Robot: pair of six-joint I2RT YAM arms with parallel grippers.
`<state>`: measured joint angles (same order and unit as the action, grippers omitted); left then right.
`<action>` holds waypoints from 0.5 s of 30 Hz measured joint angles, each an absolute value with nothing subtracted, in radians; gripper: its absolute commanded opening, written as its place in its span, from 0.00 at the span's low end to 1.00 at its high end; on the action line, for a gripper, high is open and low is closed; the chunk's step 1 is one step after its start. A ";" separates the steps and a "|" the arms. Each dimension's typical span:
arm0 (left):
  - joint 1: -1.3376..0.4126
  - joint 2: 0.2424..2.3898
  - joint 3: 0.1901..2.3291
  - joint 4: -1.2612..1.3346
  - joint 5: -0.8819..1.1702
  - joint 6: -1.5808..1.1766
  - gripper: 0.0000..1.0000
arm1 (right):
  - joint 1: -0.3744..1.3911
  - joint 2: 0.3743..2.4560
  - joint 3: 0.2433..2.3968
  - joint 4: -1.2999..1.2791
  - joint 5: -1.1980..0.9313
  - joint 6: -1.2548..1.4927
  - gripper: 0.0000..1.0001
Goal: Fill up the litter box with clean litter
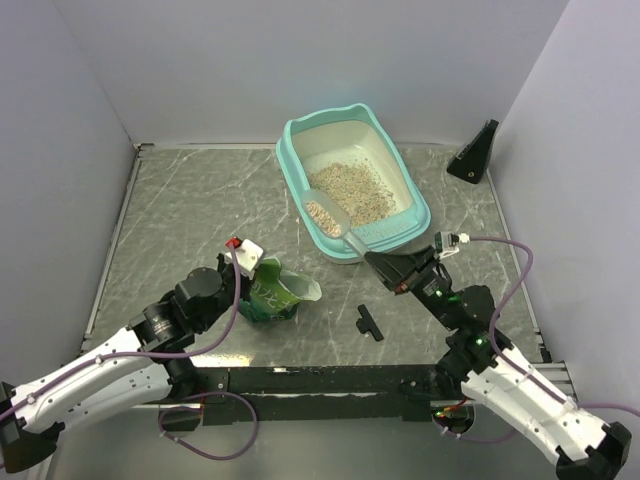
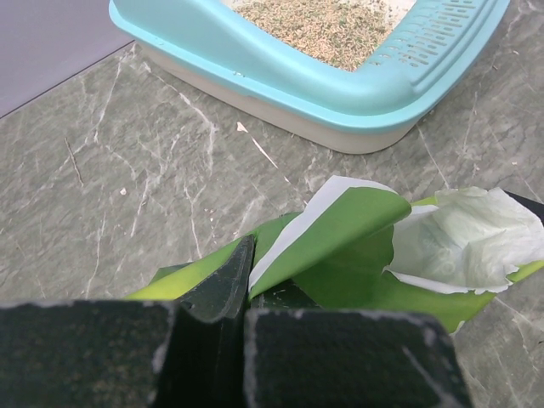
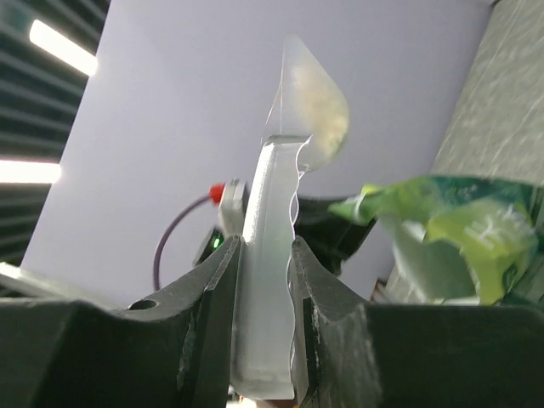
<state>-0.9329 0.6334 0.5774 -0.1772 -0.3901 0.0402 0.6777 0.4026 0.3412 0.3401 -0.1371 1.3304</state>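
The litter box [image 1: 293, 150], teal rim and cream pan, stands at the back centre. Clean litter [image 1: 352, 190] covers part of its floor. The box [image 2: 340, 81] and its litter [image 2: 323, 21] also show in the left wrist view. My right gripper [image 1: 376, 259] is shut on the handle of a clear scoop [image 1: 340, 228]. The scoop's bowl holds litter over the box's near-left rim. In the right wrist view the scoop [image 3: 272, 255] sits between the fingers [image 3: 212, 289]. My left gripper [image 1: 252, 285] is shut on the green bag [image 1: 277, 295], whose torn-open top [image 2: 459, 234] faces the box.
A small black T-shaped piece [image 1: 368, 322] lies on the grey marbled table [image 1: 180, 210] in front of my right arm. A black wedge-shaped stand [image 1: 475, 152] sits at the back right. Pale walls close in the left, back and right sides.
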 measured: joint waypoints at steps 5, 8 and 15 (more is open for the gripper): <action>-0.933 0.629 0.577 -0.178 -0.390 0.040 0.01 | 0.678 0.529 0.335 0.459 -0.037 1.316 0.00; -0.933 0.625 0.577 -0.178 -0.390 0.040 0.01 | 0.675 0.597 0.335 0.495 0.027 1.291 0.00; -0.933 0.623 0.577 -0.178 -0.390 0.040 0.01 | 0.642 0.739 0.425 0.411 0.168 1.222 0.00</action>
<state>-0.9329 0.6231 0.5774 -0.1783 -0.3897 0.0402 0.6422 0.7395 0.4248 0.4114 0.1677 1.2217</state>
